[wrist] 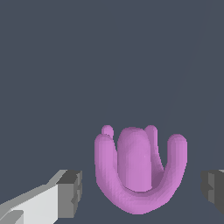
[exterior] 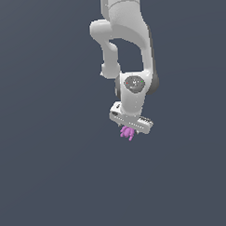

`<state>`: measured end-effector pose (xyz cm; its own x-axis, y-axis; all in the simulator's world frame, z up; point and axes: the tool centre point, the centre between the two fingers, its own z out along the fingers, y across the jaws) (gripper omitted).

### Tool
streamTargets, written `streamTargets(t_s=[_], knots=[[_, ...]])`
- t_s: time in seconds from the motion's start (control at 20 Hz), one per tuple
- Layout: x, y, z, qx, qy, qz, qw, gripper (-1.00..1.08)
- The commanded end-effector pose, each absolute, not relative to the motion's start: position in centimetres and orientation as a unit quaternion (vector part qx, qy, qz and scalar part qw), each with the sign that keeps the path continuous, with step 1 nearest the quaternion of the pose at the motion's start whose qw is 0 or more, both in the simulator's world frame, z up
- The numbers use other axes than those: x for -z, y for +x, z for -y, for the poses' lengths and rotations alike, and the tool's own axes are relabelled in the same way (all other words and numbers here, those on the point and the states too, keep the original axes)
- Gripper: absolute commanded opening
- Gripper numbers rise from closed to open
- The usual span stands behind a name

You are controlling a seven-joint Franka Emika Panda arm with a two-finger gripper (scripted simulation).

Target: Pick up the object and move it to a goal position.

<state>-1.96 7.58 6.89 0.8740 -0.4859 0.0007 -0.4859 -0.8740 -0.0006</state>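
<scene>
Straddling the object point(wrist: 139, 173) with jaws wide and both pads clear of it, the gripper point(wrist: 142, 188) risks pinching a curved prong off-centre, so the glossy object could squirt out sideways.

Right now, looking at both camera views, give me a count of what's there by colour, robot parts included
Magenta-purple: 1, the pronged object, sitting between the gripper fingers with a gap showing on each side.
White: 1, the robot arm with its gripper.
Dark grey: 2, the finger pads.
Total: 4.
</scene>
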Motion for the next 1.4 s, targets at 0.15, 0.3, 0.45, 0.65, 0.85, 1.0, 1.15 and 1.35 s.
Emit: streamTargets(t_s=[0.15, 0.3, 0.45, 0.65, 0.85, 1.0, 1.15, 1.35], knots=[[-4.4, -2.0, -7.6, 0.000, -0.968, -0.252, 0.000, 1.00], [-4.0, -2.0, -7.6, 0.000, -0.968, -0.252, 0.000, 1.00], [-4.0, -2.0, -7.6, 0.000, -0.968, -0.252, 0.000, -1.00], [-4.0, -2.0, -7.6, 0.000, -0.968, -0.252, 0.000, -1.00], [-4.0, -2.0, -7.6, 0.000, -0.968, -0.252, 0.000, -1.00], [-4.2, -1.9, -7.6, 0.001, -0.968, -0.252, 0.000, -1.00], [-4.8, -1.9, -7.5, 0.001, -0.968, -0.252, 0.000, -1.00], [-6.5, -1.7, -7.1, 0.001, -0.968, -0.252, 0.000, -1.00]])
